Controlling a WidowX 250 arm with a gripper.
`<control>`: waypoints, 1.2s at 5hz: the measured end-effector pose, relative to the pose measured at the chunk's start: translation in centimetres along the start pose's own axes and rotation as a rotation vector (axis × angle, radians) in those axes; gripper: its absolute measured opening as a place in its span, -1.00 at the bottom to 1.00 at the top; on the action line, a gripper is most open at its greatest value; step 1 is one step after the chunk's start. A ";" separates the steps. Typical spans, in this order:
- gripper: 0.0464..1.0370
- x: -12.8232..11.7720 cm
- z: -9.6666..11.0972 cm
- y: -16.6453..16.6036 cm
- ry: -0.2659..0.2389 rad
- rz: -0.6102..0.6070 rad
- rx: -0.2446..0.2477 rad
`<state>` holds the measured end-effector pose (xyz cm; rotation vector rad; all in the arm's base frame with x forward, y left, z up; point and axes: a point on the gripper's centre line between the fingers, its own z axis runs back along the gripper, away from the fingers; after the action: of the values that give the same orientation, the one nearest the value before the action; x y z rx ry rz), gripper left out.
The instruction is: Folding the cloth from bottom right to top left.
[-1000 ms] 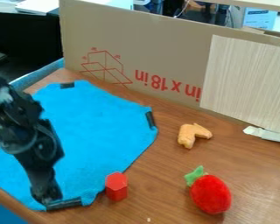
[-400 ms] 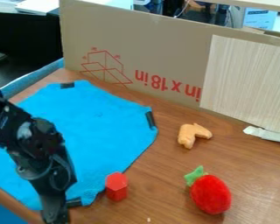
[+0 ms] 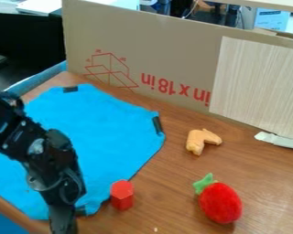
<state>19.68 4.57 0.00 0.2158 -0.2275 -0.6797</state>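
While the blue cloth (image 3: 106, 137) lies spread on the brown wood-grain table (image 3: 167, 201), unfolded, the black arm (image 3: 48, 157) enters from the left edge and slants down across its left part. Gripper (image 3: 63, 222) is at the bottom left, pointing down, overlapping the cloth's near edge in view. Its state: cannot tell whether the pincer is spread, pressed together or pinching anything; its lower end runs to the bottom edge of the view. Contact with the cloth: also cannot tell.

Cloth occupies the left half of the table, with shallow ripples. Dark strips noted at three of its corners: far strip (image 3: 71, 89), right strip (image 3: 157, 124), near strip (image 3: 81, 211). The last is partly hidden behind the gripper.

Red hexagonal block (image 3: 122, 196) stands upright just beside the cloth's near right side. Tan bent toy (image 3: 201, 140) lies to the right of the cloth, apart from it. Red strawberry-like plush (image 3: 221, 203) with a green top lies nearer the camera than the tan toy, to the right of the block, apart from both.

Cardboard panel (image 3: 158, 55) stands along the back of the table, printed in red. Pale wood-grain sheet (image 3: 256, 84) is upright against its right part. White flattened item (image 3: 280, 140) lies at the sheet's base.
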 end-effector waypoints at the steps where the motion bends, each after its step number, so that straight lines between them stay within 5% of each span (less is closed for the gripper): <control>1: 0.81 0.5 -0.4 0.5 -0.002 0.018 -0.007; 4: -0.73 -0.2 -0.7 0.2 0.002 0.066 -0.038; 6: -0.99 -1.4 1.5 -0.8 -0.008 0.068 -0.116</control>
<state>17.76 4.68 1.04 0.0943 -0.2016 -0.6241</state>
